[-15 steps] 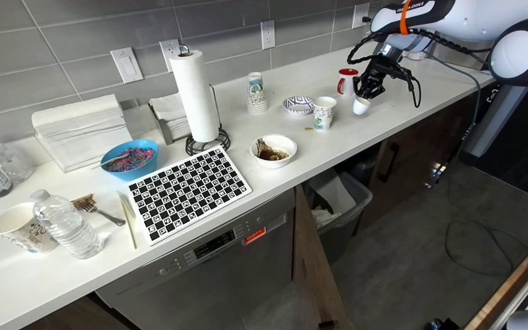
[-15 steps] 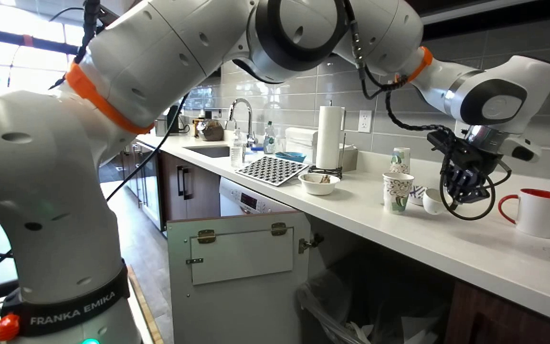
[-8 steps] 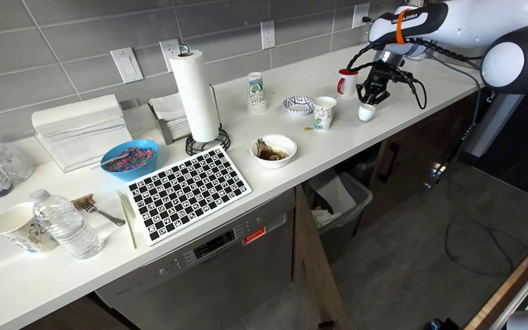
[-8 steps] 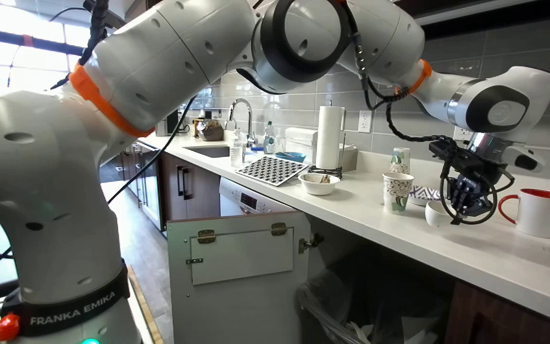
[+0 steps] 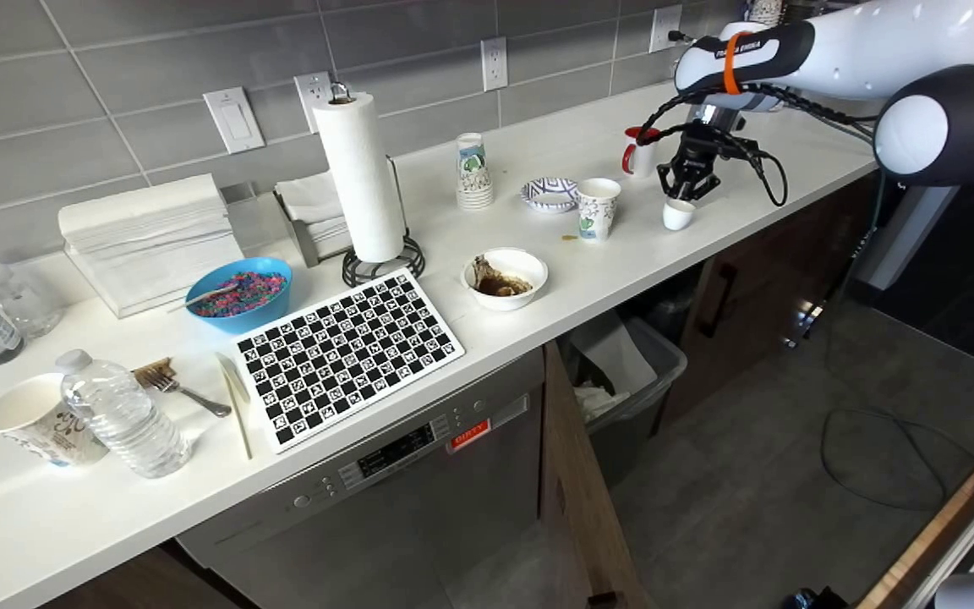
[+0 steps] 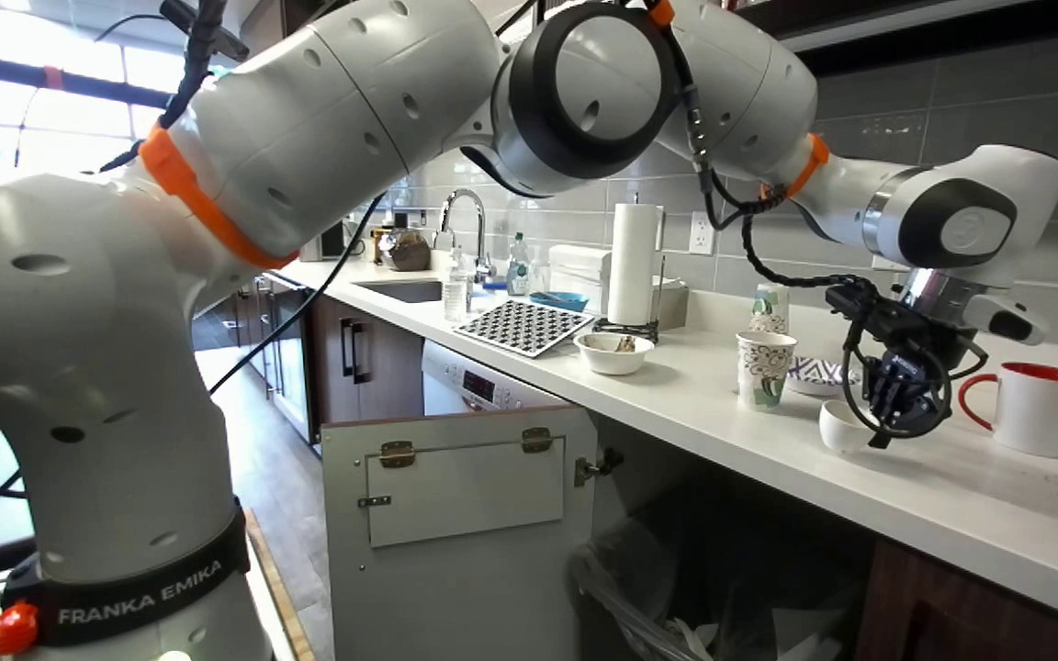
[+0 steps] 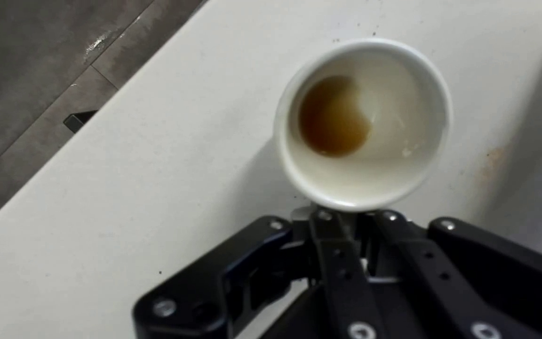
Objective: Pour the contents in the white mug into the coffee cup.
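We read FRANKA EMIKA on the arm [image 6: 391, 83], DIRTY on the dishwasher [image 5: 385, 499]; the claw [image 7: 356, 217] grips the white mug [image 7: 388, 127], brown liquid [image 7: 333, 117] inside, red-handled coffee cup [image 6: 1039, 415] near it.

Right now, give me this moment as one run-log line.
gripper: shut on small white mug / contents: brown liquid / touching counter: unclear / red-handled mug: upright, apart from small white mug

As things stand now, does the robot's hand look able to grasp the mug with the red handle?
Probably not: the hand looks busy, shut on the small white cup of brown liquid, though that mug stands close by.
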### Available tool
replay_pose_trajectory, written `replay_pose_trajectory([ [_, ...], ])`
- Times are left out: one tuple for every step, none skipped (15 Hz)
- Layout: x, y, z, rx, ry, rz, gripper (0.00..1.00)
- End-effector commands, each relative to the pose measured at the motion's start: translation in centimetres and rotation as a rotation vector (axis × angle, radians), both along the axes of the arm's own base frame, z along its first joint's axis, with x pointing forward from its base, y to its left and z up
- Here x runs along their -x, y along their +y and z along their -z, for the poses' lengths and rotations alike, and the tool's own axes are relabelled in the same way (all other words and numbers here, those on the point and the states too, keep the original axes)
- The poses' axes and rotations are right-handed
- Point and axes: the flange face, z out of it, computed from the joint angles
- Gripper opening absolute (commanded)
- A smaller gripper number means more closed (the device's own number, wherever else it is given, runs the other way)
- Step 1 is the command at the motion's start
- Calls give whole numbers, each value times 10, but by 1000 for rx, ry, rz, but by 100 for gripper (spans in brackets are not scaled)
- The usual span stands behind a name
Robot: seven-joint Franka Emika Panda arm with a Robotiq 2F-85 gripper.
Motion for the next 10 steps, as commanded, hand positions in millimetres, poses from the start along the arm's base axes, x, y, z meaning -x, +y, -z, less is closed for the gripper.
replay_pose_trajectory([
  [-5, -1, 6, 26, 39, 19, 3],
  [-6, -2, 7, 27, 39, 24, 3],
  [-6, -2, 9, 26, 39, 27, 3],
  [-7, -3, 9, 29, 38, 30, 3],
  [-7, -3, 9, 30, 36, 33, 3],
  [-8, -3, 8, 31, 36, 36, 3],
  [-8, -4, 8, 35, 36, 41, 27],
  [-9, -4, 8, 38, 36, 43, 37],
  [-9, -4, 7, 38, 34, 47, 43],
  [-10, -5, 4, 38, 29, 52, 51],
])
